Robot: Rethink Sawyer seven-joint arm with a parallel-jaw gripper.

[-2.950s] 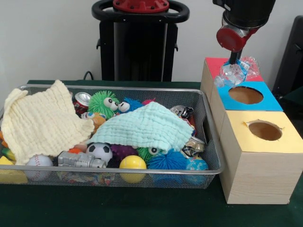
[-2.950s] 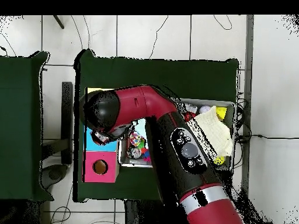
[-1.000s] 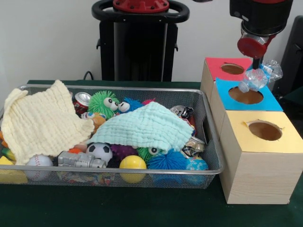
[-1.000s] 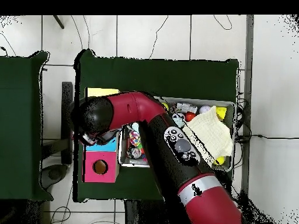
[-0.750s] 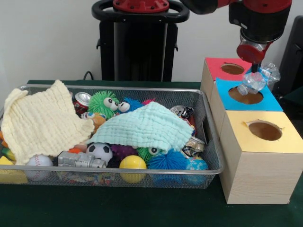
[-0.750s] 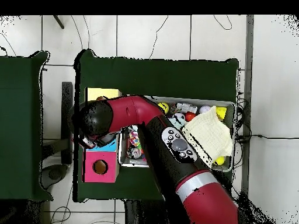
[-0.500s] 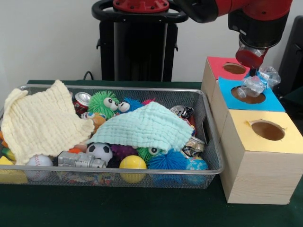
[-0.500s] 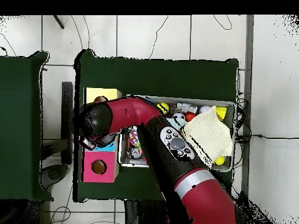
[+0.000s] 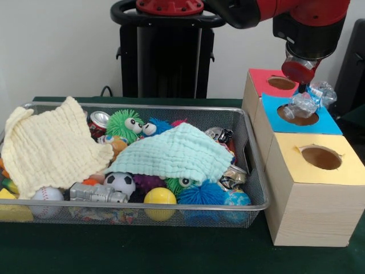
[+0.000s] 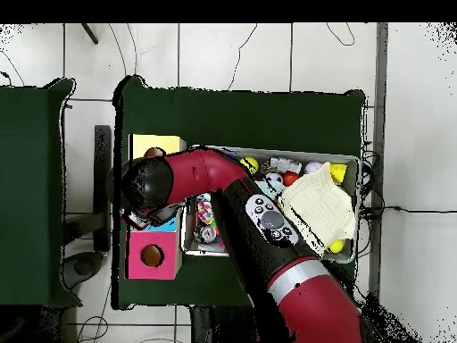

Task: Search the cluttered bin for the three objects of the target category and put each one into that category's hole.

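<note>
Gripper [image 9: 304, 91] pinches a crumpled plastic bottle [image 9: 308, 101] – it hangs tilted just above the blue hole [image 9: 298, 115], slightly toward the hole's right rim – needs lowering.

Crumpled clear plastic bottle [image 9: 308, 100] tilted over blue box's hole [image 9: 299, 115]

tool [image 9: 304, 91] carrying crumpled clear plastic bottle [image 9: 308, 101]: earlier over the seam of the red-topped box [image 9: 268, 77] and blue-topped box [image 9: 302, 117], then swung over to the blue hole, now lower, bottle at the blue hole's rim. box row nudged since a second ago, yellow-topped box [image 9: 319, 171] sits slightly askew. arm elbow now shows at top of front view.
</note>
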